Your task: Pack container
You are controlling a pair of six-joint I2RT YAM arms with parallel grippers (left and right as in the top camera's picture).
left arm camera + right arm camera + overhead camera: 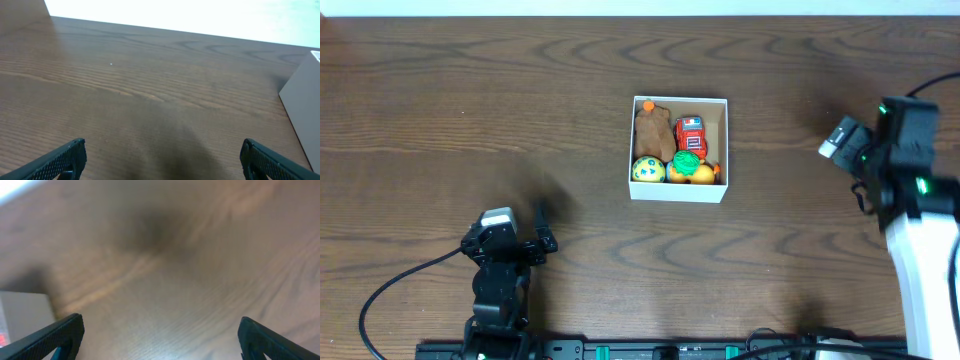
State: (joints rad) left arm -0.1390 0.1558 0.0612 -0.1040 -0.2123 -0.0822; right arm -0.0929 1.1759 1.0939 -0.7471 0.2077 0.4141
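The container (pixel 679 194), a square white-walled box with a tan inside, sits at the table's middle. It holds several small toys: a brown plush (pixel 652 132), a red toy (pixel 690 131), a green one (pixel 687 160), a yellow-and-teal ball (pixel 647 170) and yellow-orange pieces (pixel 701 174). My left gripper (pixel 541 228) is open and empty at the front left; the left wrist view (pixel 162 160) shows bare wood between its fingers and the container's wall (pixel 302 100) at the right. My right gripper (pixel 840 140) is open and empty to the right of the container; the right wrist view (pixel 160 337) is blurred.
The wooden table (pixel 470 120) fills all views. The container's white corner (pixel 25 312) shows at the left of the right wrist view. The table's front edge carries a black rail (pixel 650 350).
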